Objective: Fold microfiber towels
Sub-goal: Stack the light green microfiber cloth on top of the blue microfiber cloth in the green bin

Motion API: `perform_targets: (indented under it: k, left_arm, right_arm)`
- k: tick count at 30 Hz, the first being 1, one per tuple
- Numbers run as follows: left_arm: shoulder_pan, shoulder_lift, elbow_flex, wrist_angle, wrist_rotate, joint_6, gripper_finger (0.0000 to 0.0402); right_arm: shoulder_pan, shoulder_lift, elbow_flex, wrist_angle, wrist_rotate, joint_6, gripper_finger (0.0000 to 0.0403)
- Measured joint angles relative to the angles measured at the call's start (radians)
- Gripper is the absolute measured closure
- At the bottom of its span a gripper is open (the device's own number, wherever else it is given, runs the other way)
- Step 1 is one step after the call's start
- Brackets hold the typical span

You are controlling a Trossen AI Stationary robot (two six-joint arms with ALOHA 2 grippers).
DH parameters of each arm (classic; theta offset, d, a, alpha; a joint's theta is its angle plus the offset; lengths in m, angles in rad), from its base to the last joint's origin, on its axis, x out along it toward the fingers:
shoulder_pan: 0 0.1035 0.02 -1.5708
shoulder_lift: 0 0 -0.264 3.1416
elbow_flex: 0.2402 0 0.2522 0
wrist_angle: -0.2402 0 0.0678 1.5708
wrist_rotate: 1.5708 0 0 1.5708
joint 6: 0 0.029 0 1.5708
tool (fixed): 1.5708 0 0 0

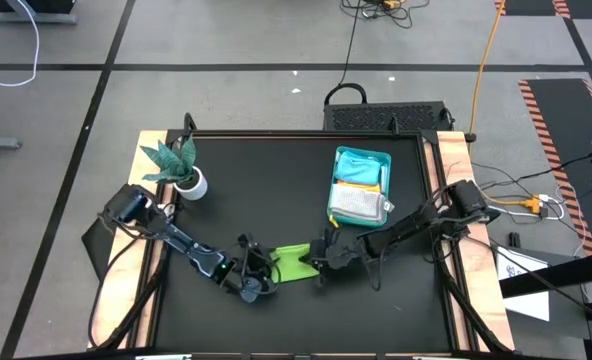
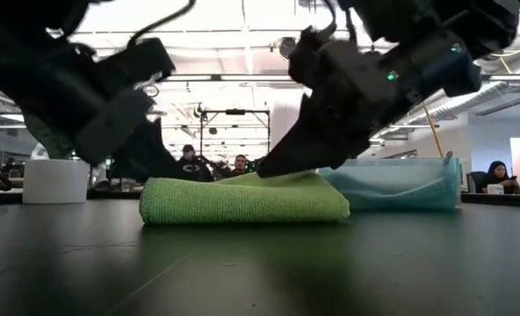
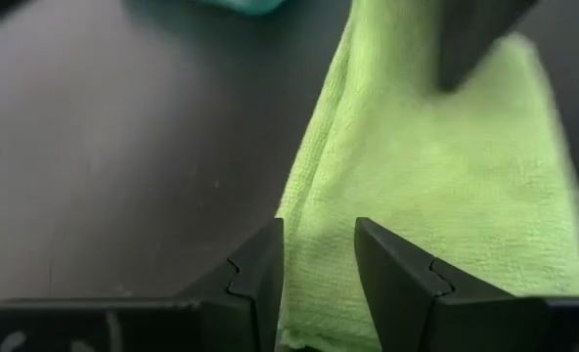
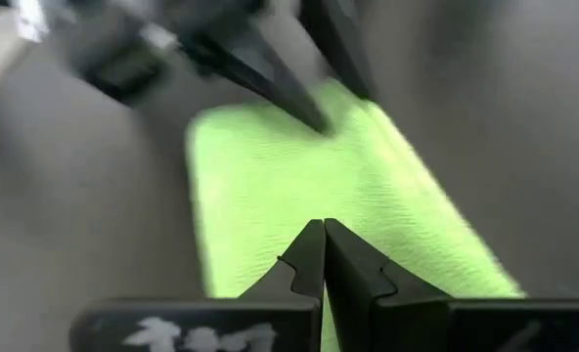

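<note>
A lime green towel (image 1: pixel 292 262) lies folded flat on the black table, near the front middle. My left gripper (image 1: pixel 264 268) is open at the towel's left end, and its fingers stand over the towel's short edge (image 3: pixel 288 205). My right gripper (image 1: pixel 319 262) is shut and meets the towel's right end from above (image 2: pixel 269 168). A white-grey towel (image 1: pixel 359 205) and other folded towels lie in the teal tray (image 1: pixel 381 158). My right gripper presses its shut fingertips (image 4: pixel 314 240) down on the towel's top face (image 4: pixel 299 186), near its right end. It comes slanting down from the table's right. The towel lies flat on the table under it. My left gripper: I cannot tell whether its open fingers (image 3: pixel 265 259) touch the towel.
The teal tray (image 2: pixel 392 184) stands just behind and to the right of the towel. A small plant in a white pot (image 1: pixel 188 183) stands at the far left. The bare black table stretches in front of the towel (image 2: pixel 242 263). People sit in the room beyond.
</note>
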Motion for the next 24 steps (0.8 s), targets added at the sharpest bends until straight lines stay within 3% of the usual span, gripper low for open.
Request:
perform_targets:
  k: [4, 10, 18, 24]
  left_arm:
    - [-0.024, -0.046, 0.000, -0.007, -0.024, 0.015, 0.0270]
    - [-0.034, -0.035, 0.001, -0.054, -0.039, -0.014, 0.0270]
    - [-0.053, -0.052, 0.000, -0.069, 0.005, -0.024, 0.0270]
    - [-0.085, -0.113, 0.008, 0.067, -0.019, 0.072, 0.0270]
  right_arm:
    - [-0.020, 0.002, 0.040, -0.131, 0.070, 0.047, 0.0403]
    - [-0.030, 0.002, 0.042, -0.247, 0.092, 0.113, 0.0403]
    - [0.038, 0.002, 0.042, -0.230, 0.105, 0.110, 0.0403]
    - [0.058, 0.002, 0.042, -0.191, 0.108, 0.106, 0.0403]
